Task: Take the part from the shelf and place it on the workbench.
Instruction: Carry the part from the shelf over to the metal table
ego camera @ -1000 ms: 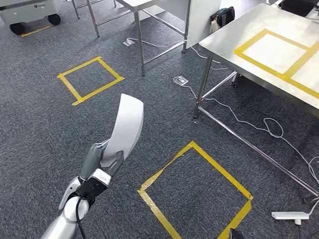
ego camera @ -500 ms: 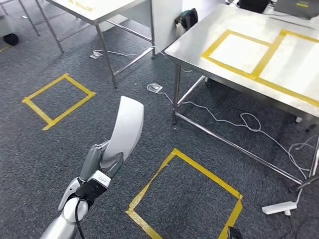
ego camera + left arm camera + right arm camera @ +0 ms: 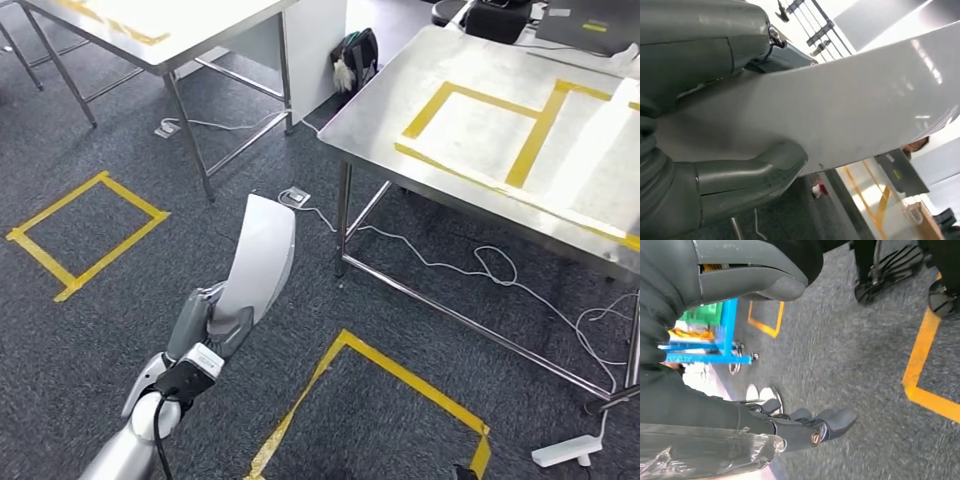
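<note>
**Part in the left hand, desk ahead and to the right**

The left hand holds the part, a long, curved white shell, by its lower end. In the left wrist view the thumb presses one face while the other fingers wrap the opposite face, so the grip is firm across the narrow dimension. The part's long axis rises from the hand, tilted forward and a little to the right, with its free, rounded end pointing toward the desk.

Taking that desk as landmark: the part hangs over the carpet, well apart from the desk's near-left leg and higher than its top. The yellow tape outline on the desk lies beyond the edge, further right. The floor tape square lies just short of the desk.

The right hand hangs by the floor, its fingers apart and holding nothing.

In my judgement the carry is mid-way: the holding hand must travel forward and right over the desk before lowering.
</note>
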Controlling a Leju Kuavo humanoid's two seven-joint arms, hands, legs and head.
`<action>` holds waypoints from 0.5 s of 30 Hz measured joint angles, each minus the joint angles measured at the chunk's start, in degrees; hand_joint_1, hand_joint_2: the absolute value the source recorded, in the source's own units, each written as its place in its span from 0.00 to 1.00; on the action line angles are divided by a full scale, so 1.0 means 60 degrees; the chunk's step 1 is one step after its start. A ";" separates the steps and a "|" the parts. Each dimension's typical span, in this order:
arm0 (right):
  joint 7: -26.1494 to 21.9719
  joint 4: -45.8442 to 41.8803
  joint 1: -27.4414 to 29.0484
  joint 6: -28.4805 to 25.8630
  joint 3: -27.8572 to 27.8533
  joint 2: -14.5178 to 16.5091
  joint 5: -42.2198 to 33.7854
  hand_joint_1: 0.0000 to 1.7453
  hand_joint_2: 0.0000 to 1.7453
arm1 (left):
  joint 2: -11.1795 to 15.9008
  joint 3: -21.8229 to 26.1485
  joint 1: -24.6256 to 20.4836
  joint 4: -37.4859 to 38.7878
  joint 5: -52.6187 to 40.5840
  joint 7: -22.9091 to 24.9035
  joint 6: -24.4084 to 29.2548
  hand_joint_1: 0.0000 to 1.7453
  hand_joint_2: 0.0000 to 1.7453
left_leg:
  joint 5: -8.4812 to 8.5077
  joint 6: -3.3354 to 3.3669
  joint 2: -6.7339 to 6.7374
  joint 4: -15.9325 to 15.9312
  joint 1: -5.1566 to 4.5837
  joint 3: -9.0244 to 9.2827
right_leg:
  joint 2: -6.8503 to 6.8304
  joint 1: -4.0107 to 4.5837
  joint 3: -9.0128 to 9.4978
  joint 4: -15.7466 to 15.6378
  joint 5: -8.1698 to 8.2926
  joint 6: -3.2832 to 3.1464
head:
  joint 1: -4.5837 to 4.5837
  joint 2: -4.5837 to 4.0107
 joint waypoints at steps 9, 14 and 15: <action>-0.0168 0.0011 -0.0217 -0.0014 0.0132 -0.0043 -0.0022 0.00 1.00 | 0.0071 -0.0026 -0.0065 0.0020 0.0020 -0.0015 -0.0002 1.00 1.00 | -0.0942 -0.0352 -0.0275 0.2666 0.0123 -0.1957 | 0.0894 -0.0205 0.0615 -0.0211 -0.0279 -0.0127 | -0.0055 0.0004; -0.0187 0.0034 -0.0204 -0.0013 0.0184 -0.0044 -0.0038 0.00 1.00 | 0.0125 -0.0033 -0.0075 0.0036 0.0016 -0.0015 -0.0022 1.00 1.00 | 0.0988 -0.0448 -0.0804 0.0678 0.0274 -0.2009 | 0.1442 -0.0349 0.0821 -0.0141 -0.0454 0.0103 | -0.0060 0.0005; -0.0191 0.0035 -0.0208 -0.0014 0.0199 -0.0045 -0.0040 0.00 1.00 | 0.0137 -0.0037 -0.0080 0.0047 0.0006 -0.0015 -0.0037 1.00 1.00 | 0.1127 -0.0400 -0.0929 0.0479 0.0281 -0.1991 | 0.1529 -0.0358 0.0799 -0.0136 -0.0455 0.0170 | -0.0064 0.0005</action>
